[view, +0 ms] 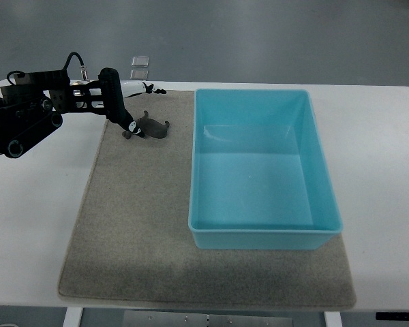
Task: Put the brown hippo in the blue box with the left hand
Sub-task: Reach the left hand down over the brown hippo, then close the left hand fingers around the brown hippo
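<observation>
Hippo: the brown hippo (152, 128) is a small, dark toy. It lies on the gray mat (136, 225), near the mat's far left corner. It is just left of the blue box (262, 235), but it does not touch the box.

Box: the blue box is a big light-blue tub with an open top. It sits on the right part of the mat. Nothing is inside it.

Table: the mat lies on a white table (385, 177).

Hard to see: the hippo is so small and dark that its head and legs blur together. The part of it closest to the hand is hidden by a finger. The small white thing (133, 86) with dark bits is the left hand's other finger.

Left hand: the left hand (112, 99) is black and comes in from the left side. One long finger (120, 109) points down at the hippo's left end and seems to touch it. The other finger is hard to make out, but the hand is open, so it is not holding the hippo, at most touching it.
</observation>
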